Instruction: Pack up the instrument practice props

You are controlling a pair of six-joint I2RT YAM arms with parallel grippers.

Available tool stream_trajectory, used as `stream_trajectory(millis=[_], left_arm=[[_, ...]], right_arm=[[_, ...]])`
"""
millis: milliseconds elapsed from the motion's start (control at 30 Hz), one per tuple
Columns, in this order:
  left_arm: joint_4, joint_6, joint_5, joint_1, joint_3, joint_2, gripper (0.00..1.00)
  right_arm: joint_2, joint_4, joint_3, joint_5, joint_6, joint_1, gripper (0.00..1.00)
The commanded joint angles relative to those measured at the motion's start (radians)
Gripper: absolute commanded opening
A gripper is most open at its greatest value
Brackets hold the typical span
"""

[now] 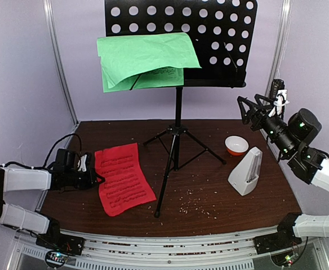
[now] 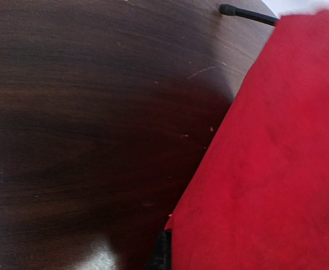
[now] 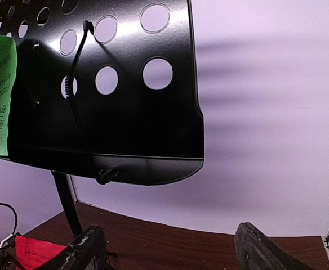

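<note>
Paper fills most of my left wrist view: the red music sheet (image 2: 266,157), soft and blurry, on the dark wooden counter (image 2: 85,112). My left hand (image 1: 96,177) is at that sheet's left edge, fingers together; I cannot tell if it pinches the paper. My right hand (image 3: 173,253) is up in the air, fingers wide apart, holding nothing. The black music stand (image 1: 178,39), flat, shiny and full of round holes, stands on thin legs at the middle back. A green music sheet (image 1: 145,59) droops over it. The white pointy metronome (image 1: 246,171) sits on the right, near a small round bowl (image 1: 236,145).
</note>
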Motion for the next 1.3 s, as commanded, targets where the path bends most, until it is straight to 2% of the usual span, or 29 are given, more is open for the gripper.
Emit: stream_trajectory(millis=[0,167,300,333,467,567,600,733,900,1000,1067,1133,1167,1233,1267], left_arm=[[-0.023,0.021,-0.094,0.008,0.009,-0.005,0.0],[-0.062,0.026,-0.175,0.008,0.017,-0.023,0.0],[-0.072,0.032,-0.173,0.008,0.026,-0.019,0.0],[-0.075,0.034,-0.17,0.009,0.03,-0.017,0.04],[-0.09,0.031,-0.198,0.009,0.043,-0.051,0.3],[-0.09,0.012,-0.257,0.011,0.043,-0.124,0.61],[-0.094,0.009,-0.273,0.013,0.05,-0.15,0.68],[-0.139,0.022,-0.339,0.014,0.101,-0.237,0.82],[-0.142,0.057,-0.425,0.014,0.172,-0.397,0.85],[-0.084,0.114,-0.398,0.014,0.226,-0.46,0.86],[-0.059,0.171,-0.316,0.015,0.287,-0.457,0.85],[-0.038,0.247,-0.165,0.014,0.362,-0.432,0.74],[-0.022,0.276,-0.068,0.014,0.398,-0.418,0.72],[0.024,0.297,0.125,0.013,0.456,-0.397,0.72],[0.048,0.3,0.17,0.013,0.483,-0.387,0.72]], right_arm=[[-0.028,0.023,-0.017,0.032,-0.01,0.006,0.82],[-0.039,0.023,-0.027,0.041,-0.011,0.005,0.82],[-0.044,0.031,-0.036,0.053,-0.004,0.004,0.83],[-0.047,0.034,-0.037,0.055,-0.003,0.004,0.83],[-0.054,0.042,-0.042,0.058,0.007,0.006,0.84],[-0.058,0.037,-0.043,0.06,0.008,0.005,0.84],[-0.058,0.034,-0.044,0.06,0.007,0.005,0.85],[-0.066,0.043,-0.052,0.049,0.009,0.005,0.85],[-0.066,0.037,-0.05,0.016,0.032,0.004,0.85],[-0.059,0.032,-0.044,-0.021,0.055,0.005,0.85],[-0.056,0.024,-0.032,-0.084,0.066,0.005,0.85],[-0.049,0.019,-0.018,-0.166,0.083,0.005,0.85],[-0.044,0.018,-0.012,-0.203,0.094,0.005,0.85],[-0.028,0.025,-0.008,-0.275,0.124,0.006,0.85],[-0.015,0.027,-0.007,-0.307,0.138,0.008,0.84]])
